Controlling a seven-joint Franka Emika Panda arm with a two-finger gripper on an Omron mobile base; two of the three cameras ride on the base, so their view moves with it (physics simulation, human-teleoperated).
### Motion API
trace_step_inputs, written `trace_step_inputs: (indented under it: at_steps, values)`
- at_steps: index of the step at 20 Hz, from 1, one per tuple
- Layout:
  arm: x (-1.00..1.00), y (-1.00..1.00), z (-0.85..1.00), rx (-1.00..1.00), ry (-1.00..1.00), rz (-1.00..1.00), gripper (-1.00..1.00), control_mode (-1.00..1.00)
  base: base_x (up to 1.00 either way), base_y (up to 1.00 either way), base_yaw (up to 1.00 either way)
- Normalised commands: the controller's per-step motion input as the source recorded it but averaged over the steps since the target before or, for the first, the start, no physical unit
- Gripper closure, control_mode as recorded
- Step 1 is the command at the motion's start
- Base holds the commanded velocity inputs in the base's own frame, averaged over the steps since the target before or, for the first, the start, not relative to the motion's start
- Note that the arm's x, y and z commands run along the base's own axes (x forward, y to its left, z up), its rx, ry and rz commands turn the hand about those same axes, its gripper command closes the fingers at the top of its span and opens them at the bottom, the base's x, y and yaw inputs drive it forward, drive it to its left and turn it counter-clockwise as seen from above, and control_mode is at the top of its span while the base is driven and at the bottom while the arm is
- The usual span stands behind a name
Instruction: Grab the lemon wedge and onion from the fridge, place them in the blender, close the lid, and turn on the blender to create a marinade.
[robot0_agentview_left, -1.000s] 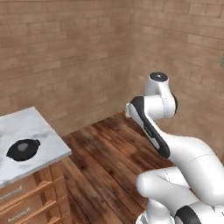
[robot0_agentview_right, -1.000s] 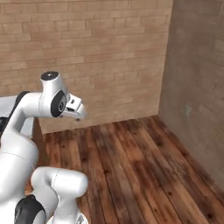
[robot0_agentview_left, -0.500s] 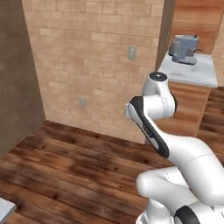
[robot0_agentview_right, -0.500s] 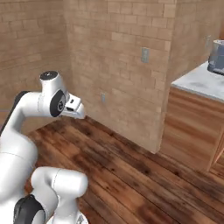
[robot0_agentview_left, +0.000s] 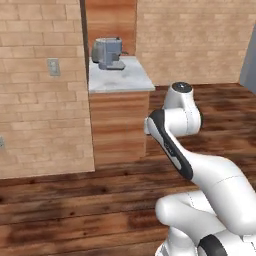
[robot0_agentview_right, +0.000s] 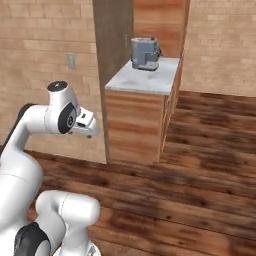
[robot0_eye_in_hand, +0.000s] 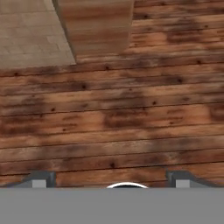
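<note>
Slate-grey, a thin strip of it at the far right edge of the left base view (robot0_agentview_left: 249, 62). My guess is that's a side of the fridge, but it's too thin a slice to be sure. The onion and the lemon wedge would be behind its door, so I can't place either of them from here, nor the blender.

Out from that: bare wooden floor (robot0_eye_in_hand: 113, 109) runs across the middle of the room. Then comes a wooden cabinet with a pale stone counter (robot0_agentview_left: 131, 80), and 1 boxy grey appliance (robot0_agentview_left: 107, 53) sits on top. To me it looks more like a coffee machine than a jug. A brick wall (robot0_agentview_left: 40, 110) with a socket plate (robot0_agentview_left: 53, 66) stands just beside the cabinet.

The gripper (robot0_eye_in_hand: 111, 179) is released, its 2 fingertips (robot0_eye_in_hand: 41, 179) spread wide with nothing between them but planks. It's pointing down at the floor, tucked in close to the robot's own body.

The relation that matters: the hand faces the floor near the cabinet's foot, while that grey strip lies well off to the robot's right. So I'd say the base has more turning and driving to do before this 1 arm gets any reach at a handle.
</note>
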Motion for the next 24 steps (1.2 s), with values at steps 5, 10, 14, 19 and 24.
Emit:
trace_step_inputs:
  at_steps: [5,10,14,19,24]
  values:
    - [0.0,0.0,0.0,0.0,0.0,0.0,-1.0,1.0,0.27,-0.44,-0.69]
    - [0.0,0.0,0.0,0.0,0.0,0.0,-1.0,1.0,0.42,-0.43,-0.65]
    - [0.0,0.0,0.0,0.0,0.0,0.0,-1.0,1.0,0.68,-0.35,-0.58]
    - [0.0,0.0,0.0,0.0,0.0,0.0,-1.0,1.0,0.89,-0.2,-0.52]
    - [0.0,0.0,0.0,0.0,0.0,0.0,-1.0,1.0,1.0,0.02,-0.42]
